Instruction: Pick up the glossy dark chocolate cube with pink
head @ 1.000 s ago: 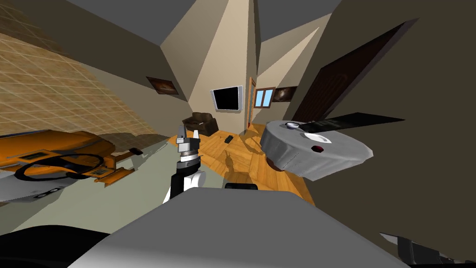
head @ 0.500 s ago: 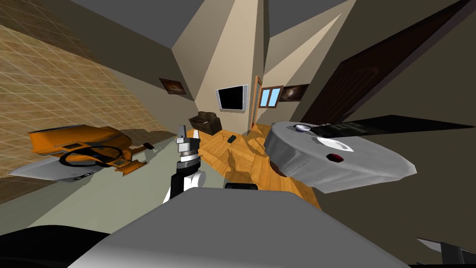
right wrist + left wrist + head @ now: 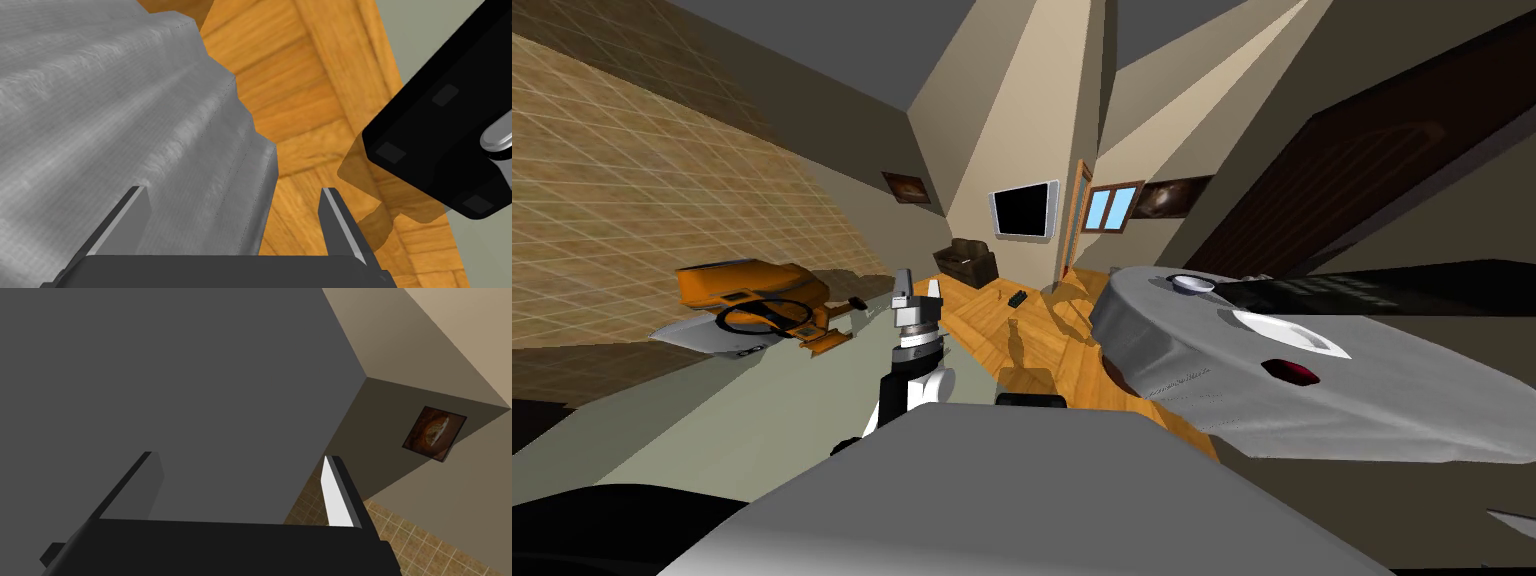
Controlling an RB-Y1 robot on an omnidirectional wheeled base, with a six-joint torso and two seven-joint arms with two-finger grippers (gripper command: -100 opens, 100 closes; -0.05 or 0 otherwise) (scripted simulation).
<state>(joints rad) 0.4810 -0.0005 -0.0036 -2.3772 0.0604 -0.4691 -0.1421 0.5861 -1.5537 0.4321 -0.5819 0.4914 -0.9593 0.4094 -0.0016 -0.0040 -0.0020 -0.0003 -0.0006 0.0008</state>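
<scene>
A small dark cube with a pink-red top (image 3: 1290,371) lies on a table under a grey cloth (image 3: 1182,375), to my right in the head view. Beside the cube is a white plate (image 3: 1288,333). My left gripper (image 3: 917,290) is raised ahead of my chest, well left of the table, and its fingers are open and empty (image 3: 240,488). My right gripper (image 3: 232,220) is open and empty too, hanging over the draped cloth edge (image 3: 125,100) and the wooden floor (image 3: 310,115).
A small bowl (image 3: 1190,284) and a flat dark object (image 3: 1312,292) sit further back on the table. An orange and grey piece of furniture (image 3: 752,310) stands at the left wall. A brown armchair (image 3: 967,262) and a wall screen (image 3: 1024,210) are far ahead.
My view has turned and moved: the table with the cube now looks larger and nearer on the right, and the orange furniture has slid toward the middle. The left arm keeps its pose.
</scene>
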